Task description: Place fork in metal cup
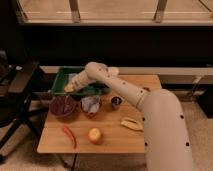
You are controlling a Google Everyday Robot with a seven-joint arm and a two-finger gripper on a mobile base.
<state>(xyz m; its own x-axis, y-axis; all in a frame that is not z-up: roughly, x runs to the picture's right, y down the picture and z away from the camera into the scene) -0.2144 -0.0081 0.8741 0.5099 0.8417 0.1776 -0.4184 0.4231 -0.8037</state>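
Front edge: a red chili pepper (pixel 69 136) lies slantwise near the left front corner of the wooden surface (pixel 111 144), with a round yellow-orange fruit (pixel 94 135) just to its right.
Right front: the robot's broad white arm (pixel 159 125) rises from the lower right corner and hides that end of the surface.
Beside the arm: a yellowish, banana-like piece (pixel 131 123) lies flat, close against the arm's left side.
Middle row, left: a dark red bowl (pixel 63 106) sits next to a smaller bowl (pixel 91 105) with pale grey-blue contents.
Metal cup: the small metal cup (pixel 116 102) stands upright just right of the smaller bowl, its dark mouth facing up, under the span of the forearm.
Gripper: the gripper (pixel 69 88) hangs at the front left part of the green tray (pixel 61 76), well left of the metal cup and just behind the dark red bowl.
Fingers: drawn close together; whether they pinch anything cannot be told.
Fork: cannot be picked out anywhere on the surface or in the tray.
Back of the surface: a cream-coloured cup (pixel 114 71) shows behind the arm's elbow.
Left of the surface: a dark office chair (pixel 21 86) stands on the pale floor.
Background: a dark wall runs below a bright window band.
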